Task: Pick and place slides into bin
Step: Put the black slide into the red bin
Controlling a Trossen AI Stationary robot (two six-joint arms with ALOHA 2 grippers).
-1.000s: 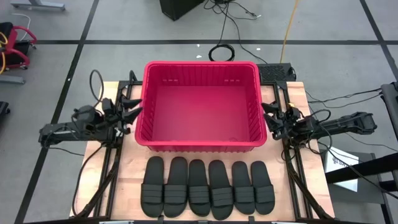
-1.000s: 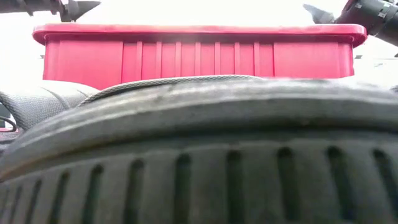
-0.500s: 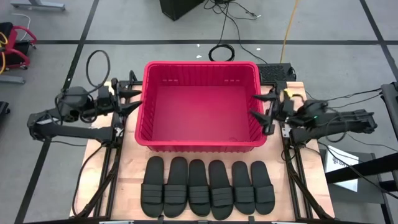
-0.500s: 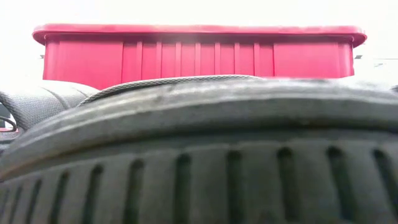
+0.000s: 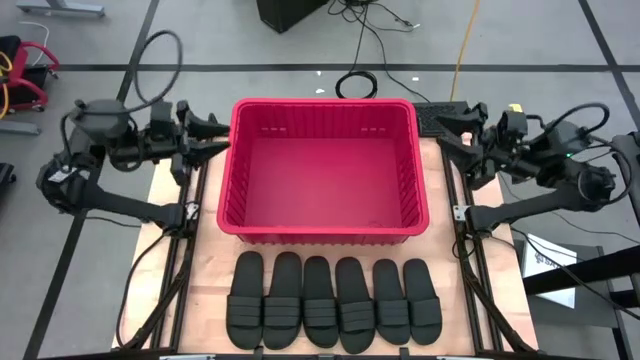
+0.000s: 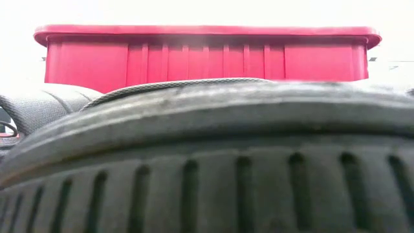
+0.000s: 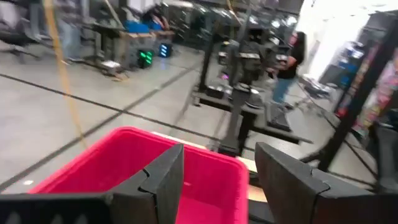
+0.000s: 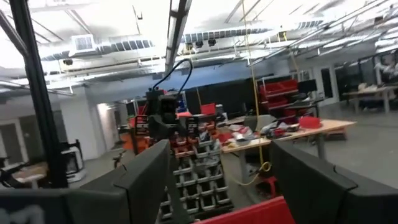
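Six black slides [image 5: 334, 302] lie side by side in a row along the lower centre of the high view, their long axes running up and down the frame, heels toward the red bin [image 5: 322, 232] that sits just above them on the counter [image 5: 205, 270]. The bin holds nothing visible. Both hands sit well above the row: the left hand [image 5: 205, 140] at the bin's upper left corner, fingers spread and empty, the right hand [image 5: 450, 132] at its upper right corner, fingers likewise spread and empty. Each must travel down the frame past the bin to reach a slide; neither looks clearly nearer, though the left end of the row falls to the left arm. Compared with a second ago, both arms have risen and swung from the bin's side walls up to its far corners, while slides and bin have not shifted
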